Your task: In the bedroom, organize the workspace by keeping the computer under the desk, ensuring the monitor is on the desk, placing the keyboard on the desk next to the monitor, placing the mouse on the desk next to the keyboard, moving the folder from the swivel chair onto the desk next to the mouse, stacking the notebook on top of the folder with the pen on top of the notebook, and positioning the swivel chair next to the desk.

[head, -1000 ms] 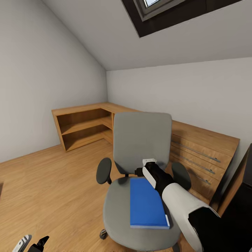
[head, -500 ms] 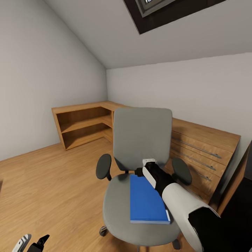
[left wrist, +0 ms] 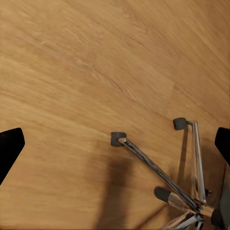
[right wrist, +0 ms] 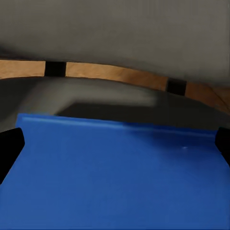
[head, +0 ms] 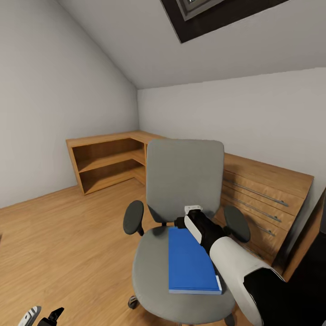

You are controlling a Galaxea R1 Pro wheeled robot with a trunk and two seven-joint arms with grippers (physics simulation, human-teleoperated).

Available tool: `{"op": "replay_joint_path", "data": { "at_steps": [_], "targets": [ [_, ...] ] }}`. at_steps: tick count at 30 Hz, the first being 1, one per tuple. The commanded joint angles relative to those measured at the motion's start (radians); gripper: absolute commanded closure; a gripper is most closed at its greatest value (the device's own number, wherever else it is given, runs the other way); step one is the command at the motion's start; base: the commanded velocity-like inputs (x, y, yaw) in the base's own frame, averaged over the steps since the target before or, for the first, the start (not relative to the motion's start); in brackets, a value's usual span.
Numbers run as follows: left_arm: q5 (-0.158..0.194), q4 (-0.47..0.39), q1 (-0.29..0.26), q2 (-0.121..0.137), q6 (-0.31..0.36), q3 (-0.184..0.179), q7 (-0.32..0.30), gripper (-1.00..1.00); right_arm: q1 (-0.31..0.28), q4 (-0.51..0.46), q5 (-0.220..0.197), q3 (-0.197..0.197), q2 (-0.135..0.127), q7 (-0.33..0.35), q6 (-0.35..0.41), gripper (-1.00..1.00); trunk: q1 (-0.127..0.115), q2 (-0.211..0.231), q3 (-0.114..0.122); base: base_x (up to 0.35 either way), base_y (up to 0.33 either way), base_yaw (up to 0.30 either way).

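Head view: the folder (head: 192, 261) lies flat on the seat of the swivel chair (head: 183, 181), toward the seat's right half, its long side running from the backrest to the seat's front edge. The right gripper (head: 186, 220) hovers just over the folder's far end, close to the backrest; from this angle the jaws are hidden behind the wrist. In the right wrist view the two dark fingertips (right wrist: 10, 148) stand wide apart at either edge of the picture, with the blue cover spread between and below them and nothing held; beyond the folder come the grey seat and the backrest, with a strip of wood floor (right wrist: 110, 73) showing between the two.

The left gripper (head: 43, 318) hangs low at the robot's left, well away from the chair. Its wrist view shows the fingertips (left wrist: 9, 146) spread wide and empty above the floor, looking down on the chair's chrome star base and casters.

Behind the chair a light wood dresser (head: 267, 190) with drawer handles and open shelves runs along the walls into the corner, under a sloped grey ceiling.
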Motion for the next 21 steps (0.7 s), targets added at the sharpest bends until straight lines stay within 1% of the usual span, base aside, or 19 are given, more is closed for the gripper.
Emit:
{"op": "replay_joint_path", "data": {
  "at_steps": [1, 4, 8, 10, 11, 15, 16, 18, 21],
  "targets": [
    [0.01, 0.003, 0.0, 0.0, 0.003, 0.001, 0.008, -1.0, -0.001, 0.0, -0.011, 0.005, 0.0, -0.009, 0.002, -1.0, 0.0, 0.0, -0.001, 0.239, 0.0, 0.0],
    [0.009, 0.009, 0.0, 0.0, 0.001, 0.0, 0.009, -1.0, -0.001, 0.0, -0.011, 0.005, 0.0, -0.009, 0.002, -1.0, 0.0, 0.0, -0.001, 0.161, 0.0, 0.0],
    [0.009, 0.012, 0.0, 0.0, 0.002, -0.001, 0.009, -1.0, -0.001, 0.0, -0.012, 0.005, 0.0, -0.011, 0.003, -1.0, 0.0, 0.0, -0.001, 0.058, 0.0, 0.0],
    [0.009, 0.013, 0.0, 0.0, 0.002, -0.001, 0.009, -1.0, -0.001, 0.0, -0.018, 0.004, 0.0, -0.029, 0.003, -1.0, 0.0, 0.0, -0.001, 0.02, 0.0, 0.0],
    [0.009, 0.015, 0.0, 0.0, 0.002, -0.001, 0.009, -1.0, -0.001, 0.001, -0.034, 0.003, 0.0, -0.05, 0.003, -1.0, 0.0, 0.0, -0.001, 0.011, 0.0, 0.0],
    [0.009, 0.018, 0.0, 0.0, 0.002, -0.001, 0.009, -1.0, -0.001, 0.001, -0.094, 0.004, 0.0, -0.089, 0.003, -1.0, 0.0, 0.0, -0.001, 0.007, 0.0, 0.0],
    [0.009, 0.019, 0.0, 0.0, 0.002, -0.001, 0.009, -1.0, -0.001, 0.001, -0.12, 0.004, 0.0, -0.102, 0.003, -1.0, 0.0, 0.0, -0.001, 0.003, 0.0, 0.0],
    [0.01, 0.02, 0.0, 0.0, 0.002, -0.001, 0.009, -1.0, -0.001, 0.001, -0.144, 0.005, 0.0, -0.113, 0.002, -1.0, 0.0, 0.0, -0.001, 0.002, 0.0, 0.0],
    [0.009, 0.02, 0.0, 0.0, 0.001, -0.001, 0.009, -1.0, -0.001, 0.001, -0.158, 0.005, 0.0, -0.12, 0.002, -1.0, 0.0, 0.0, -0.001, 0.0, 0.0, 0.0]
  ]
}}
